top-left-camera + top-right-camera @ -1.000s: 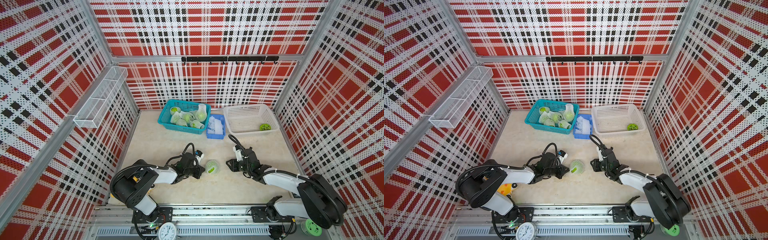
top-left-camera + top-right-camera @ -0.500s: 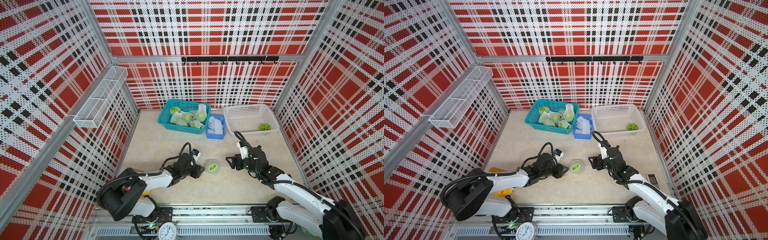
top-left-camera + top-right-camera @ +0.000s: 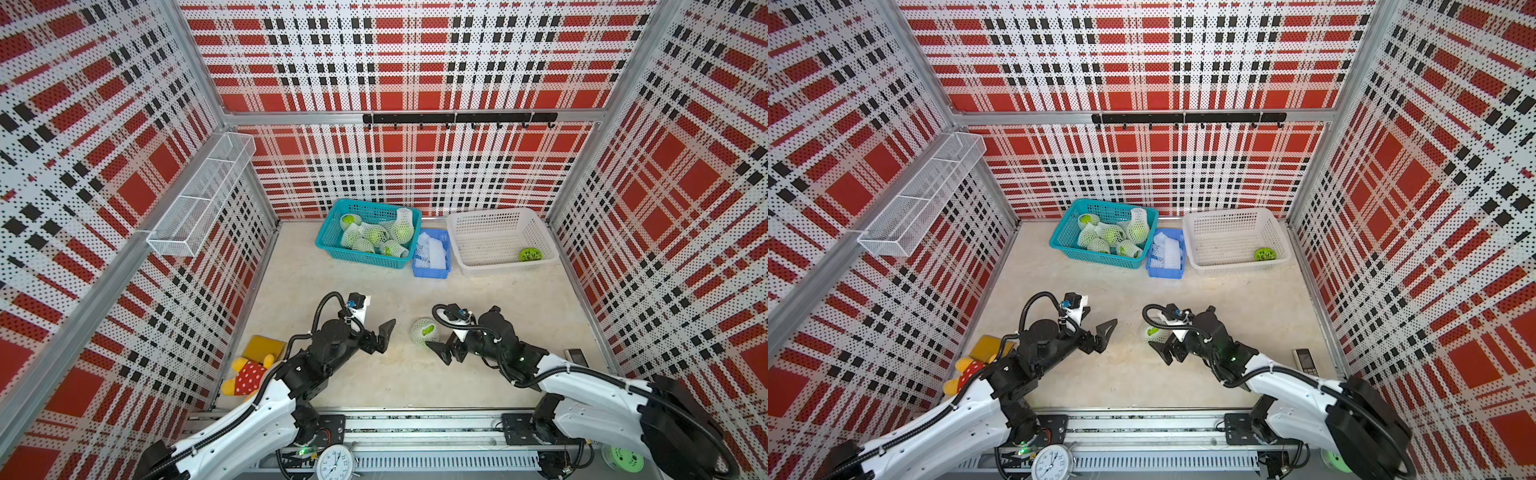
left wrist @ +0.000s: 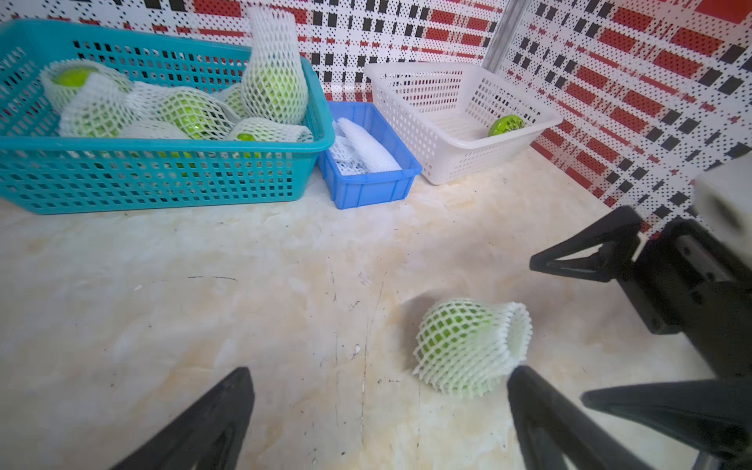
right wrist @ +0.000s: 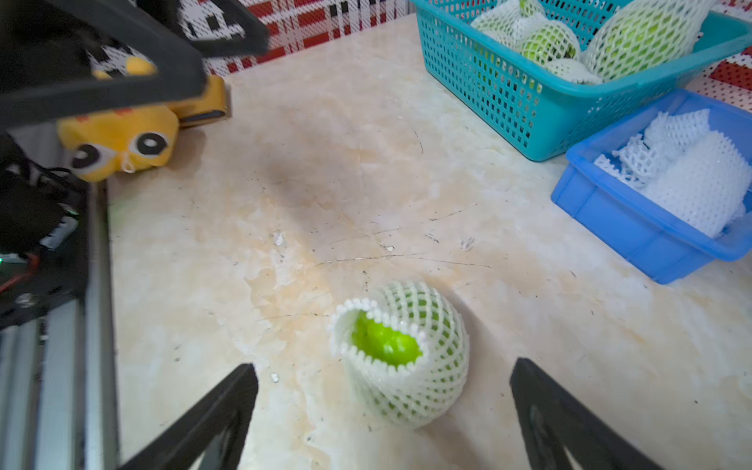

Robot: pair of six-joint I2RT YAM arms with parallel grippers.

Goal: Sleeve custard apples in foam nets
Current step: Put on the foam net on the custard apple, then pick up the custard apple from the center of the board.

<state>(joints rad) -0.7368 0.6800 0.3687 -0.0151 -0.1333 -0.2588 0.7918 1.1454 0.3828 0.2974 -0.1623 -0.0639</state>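
Bright, even light from above in both top views; soft short shadows on the bench [image 3: 399,386]. Wide-angle bend, wall panels [image 3: 104,166] bow at the frame edges. Wrist views sharp mid-frame; near tips of left pincer [image 4: 378,369] and right pincer [image 5: 382,363] blurred, corners soft. Faint sheen on the pale bench, no harsh glare

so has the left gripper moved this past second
Yes: the left gripper has drawn back from the netted custard apple, itself unmoved before the blue tray.
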